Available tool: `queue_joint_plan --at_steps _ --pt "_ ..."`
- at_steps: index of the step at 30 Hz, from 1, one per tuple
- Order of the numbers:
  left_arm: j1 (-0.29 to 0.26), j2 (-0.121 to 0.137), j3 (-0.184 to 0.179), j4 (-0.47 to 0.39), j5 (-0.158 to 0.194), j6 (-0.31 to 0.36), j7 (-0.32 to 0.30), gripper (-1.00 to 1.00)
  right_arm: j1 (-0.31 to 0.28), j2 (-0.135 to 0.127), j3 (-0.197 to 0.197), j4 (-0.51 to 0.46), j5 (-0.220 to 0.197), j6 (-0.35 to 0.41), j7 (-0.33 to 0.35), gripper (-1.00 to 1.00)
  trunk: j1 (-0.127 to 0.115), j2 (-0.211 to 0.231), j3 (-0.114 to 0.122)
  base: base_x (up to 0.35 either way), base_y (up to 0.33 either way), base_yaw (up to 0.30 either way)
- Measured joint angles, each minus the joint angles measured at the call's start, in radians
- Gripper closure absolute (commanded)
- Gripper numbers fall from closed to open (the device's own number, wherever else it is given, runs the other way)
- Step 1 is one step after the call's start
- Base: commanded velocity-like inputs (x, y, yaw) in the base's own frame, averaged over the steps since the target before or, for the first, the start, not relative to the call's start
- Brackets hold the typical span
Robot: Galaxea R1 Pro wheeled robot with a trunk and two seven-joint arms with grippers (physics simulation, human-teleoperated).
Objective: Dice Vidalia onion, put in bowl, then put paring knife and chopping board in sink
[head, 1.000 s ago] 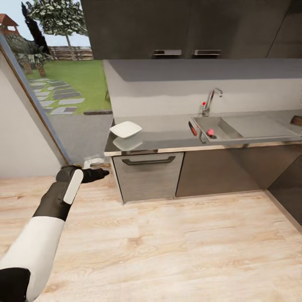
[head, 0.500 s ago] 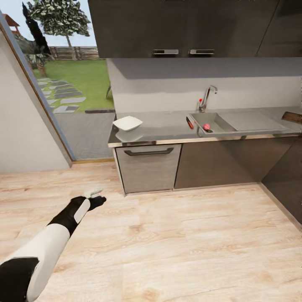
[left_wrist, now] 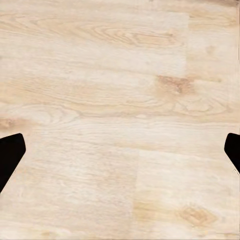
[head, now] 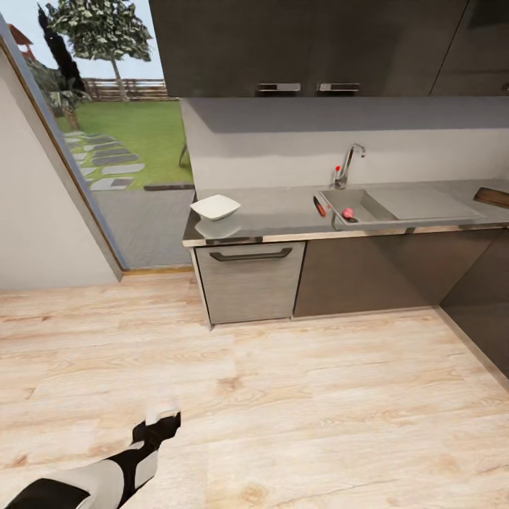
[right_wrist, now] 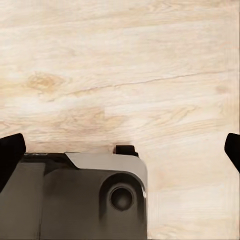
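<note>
Left gripper (head: 161, 425) low over the pale wood floor (head: 297, 403), at the end of a black-and-white forearm (head: 106, 477), nothing between the fingers. In the left wrist view (left_wrist: 120, 150), dark fingertips (left_wrist: 10, 155) wide apart at either edge, spread and empty, bare planks between them. Right gripper (right_wrist: 120, 150) likewise released, its dark fingertips (right_wrist: 10, 152) far apart at the edges, with the floor and a grey rounded part of the robot's own body (right_wrist: 82, 197) under them.

Well ahead, beyond the floor, dark cabinets (head: 353, 272) under the long grey countertop (head: 276, 208) with its thin light-wood front edge. On the countertop's left end, near the glass door (head: 106, 141), the white bowl (head: 215, 208), upright and empty as far as could be told. Further right, the paring knife (head: 319, 206), red-handled, flat on the countertop just beside the left rim of the sink (head: 367, 205). Inside the basin, near its front left corner, the Vidalia onion (head: 348, 213), small and pinkish-red. Behind the basin, the chrome tap (head: 350, 161) with a red knob; to the right of the basin, the flat steel drainboard (head: 424, 203). At the far right edge, the chopping board (head: 493, 196), brown, partly cut off, on the countertop beyond the drainboard. Above, dark wall cabinets (head: 311, 46).
</note>
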Motion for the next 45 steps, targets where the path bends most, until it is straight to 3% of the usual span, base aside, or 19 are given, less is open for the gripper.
queue_joint_plan --at_steps 4,5,7,11,15,22,23,25,31,45 --pt "0.084 -0.017 -0.001 0.001 0.001 -0.16 -0.002 -1.0 0.0 -0.022 0.001 -0.109 0.0 0.047 -0.002 -1.0 0.0 0.0 0.0 0.0 0.0 0.0" --pt "0.132 -0.021 -0.002 0.001 0.001 -0.209 -0.003 -1.0 -0.001 -0.031 0.001 -0.188 0.0 0.139 -0.002 -1.0 0.0 0.0 0.0 0.0 0.0 0.0" --pt "0.162 -0.022 -0.001 0.001 0.001 -0.255 -0.004 -1.0 0.0 -0.036 0.001 -0.243 0.0 0.189 -0.003 -1.0 0.0 0.0 0.0 0.0 0.0 0.0" --pt "0.214 -0.022 -0.001 0.002 0.002 -0.368 -0.005 -1.0 0.0 -0.041 0.0 -0.329 0.0 0.236 -0.004 -1.0 0.0 0.0 0.0 0.0 0.0 0.0" --pt "0.257 -0.022 -0.001 0.001 0.001 -0.44 -0.004 -1.0 -0.001 -0.046 -0.001 -0.375 0.0 0.248 -0.003 -1.0 0.0 0.0 0.0 0.0 0.0 0.0" --pt "0.286 -0.021 -0.002 0.001 -0.001 -0.472 -0.005 -1.0 -0.001 -0.049 -0.003 -0.393 -0.002 0.23 0.001 -1.0 0.0 0.0 0.0 0.0 0.0 0.0" --pt "0.303 -0.021 -0.001 0.002 -0.005 -0.476 -0.005 -1.0 -0.001 -0.049 -0.003 -0.385 -0.003 0.179 0.004 -1.0 0.0 0.0 0.0 0.0 0.0 0.0" --pt "0.311 -0.021 -0.003 0.002 -0.026 -0.476 -0.005 -1.0 -0.001 -0.05 -0.004 -0.382 -0.004 0.161 0.004 -1.0 0.0 0.0 0.0 0.0 0.0 0.0" --pt "0.315 -0.019 -0.003 0.001 -0.056 -0.472 -0.004 -1.0 -0.001 -0.049 -0.003 -0.38 -0.004 0.149 0.002 -1.0 0.0 0.0 0.0 0.0 0.0 0.0" --pt "0.316 -0.02 -0.004 0.001 -0.06 -0.468 -0.001 -1.0 -0.001 -0.049 -0.007 -0.38 -0.009 0.146 -0.001 -1.0 0.0 0.0 0.005 0.017 -0.026 -0.193"
